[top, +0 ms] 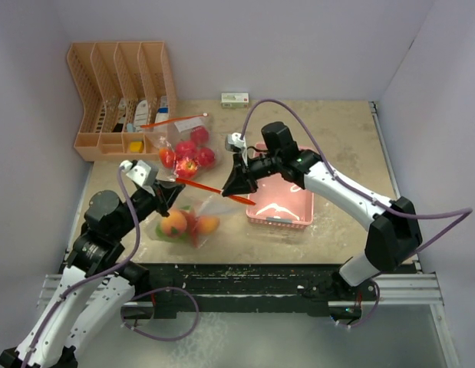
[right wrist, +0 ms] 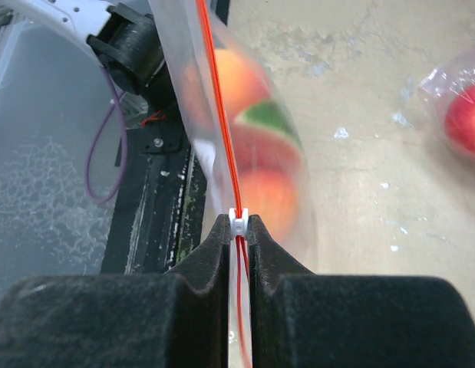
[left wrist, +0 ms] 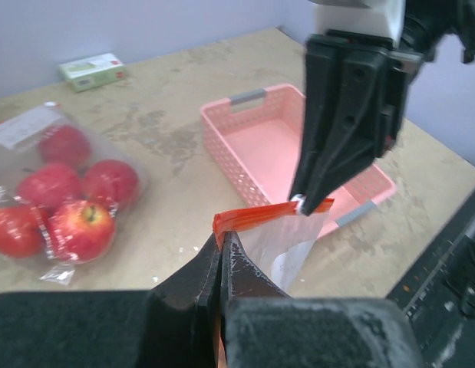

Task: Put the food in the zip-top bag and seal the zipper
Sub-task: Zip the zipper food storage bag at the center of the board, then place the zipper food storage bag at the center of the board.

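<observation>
A clear zip-top bag [top: 192, 218] with an orange zipper strip [top: 210, 188] hangs between my two grippers above the table. Orange peaches [top: 174, 224] and a green-rimmed watermelon piece [right wrist: 262, 116] lie inside it. My left gripper [top: 174, 192] is shut on the left end of the zipper strip [left wrist: 249, 218]. My right gripper [top: 239, 186] is shut on the white zipper slider [right wrist: 237, 221], a little past the strip's middle, above the pink basket's left edge. A second clear bag of red apples [top: 188, 154] lies farther back on the table and also shows in the left wrist view [left wrist: 64, 203].
The pink plastic basket [top: 292, 211] sits under and right of my right gripper. A peach-coloured desk organizer [top: 114, 92] stands at the back left. A small green-and-white box [top: 235, 99] lies by the back wall. The table's near edge meets a black rail [top: 245, 272].
</observation>
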{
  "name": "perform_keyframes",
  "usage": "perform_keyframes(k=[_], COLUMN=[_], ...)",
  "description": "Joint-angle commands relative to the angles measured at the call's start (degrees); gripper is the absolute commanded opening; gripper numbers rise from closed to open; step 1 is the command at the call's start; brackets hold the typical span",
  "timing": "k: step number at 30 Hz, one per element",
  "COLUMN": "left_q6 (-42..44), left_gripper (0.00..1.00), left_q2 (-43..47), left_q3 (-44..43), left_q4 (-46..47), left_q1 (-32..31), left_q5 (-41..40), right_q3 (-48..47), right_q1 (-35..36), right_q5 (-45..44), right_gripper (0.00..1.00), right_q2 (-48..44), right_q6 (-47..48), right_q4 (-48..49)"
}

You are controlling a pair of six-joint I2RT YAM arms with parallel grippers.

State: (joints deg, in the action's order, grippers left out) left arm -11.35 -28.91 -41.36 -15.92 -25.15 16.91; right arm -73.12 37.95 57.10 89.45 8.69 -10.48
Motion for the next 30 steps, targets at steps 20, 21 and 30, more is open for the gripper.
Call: perform_keyframes(k=[20,21,30], left_q6=[-1.7,-2.1,-6.1], left_gripper=[0.00,0.00,0.86], left_q2=[5.7,5.2,-2.6], left_q3=[-3.7,-3.4,-6.2], left_q4=[1.3,1.9,4.2], left_q1=[0.1,0.1,0.1], left_q5=[-29.8,-28.9,-28.8], right_q3=[8.2,8.3,8.7], right_q1=[-6.0,-6.0,-6.1], right_q5=[-25.2,-26.0,-44.4], right_gripper=[0.34,0.43,0.99], right_q2=[-4.2,-4.8,-9.9], right_q6=[-6.4,-7.3,-18.0], right_q4=[4.6,5.6,10.1])
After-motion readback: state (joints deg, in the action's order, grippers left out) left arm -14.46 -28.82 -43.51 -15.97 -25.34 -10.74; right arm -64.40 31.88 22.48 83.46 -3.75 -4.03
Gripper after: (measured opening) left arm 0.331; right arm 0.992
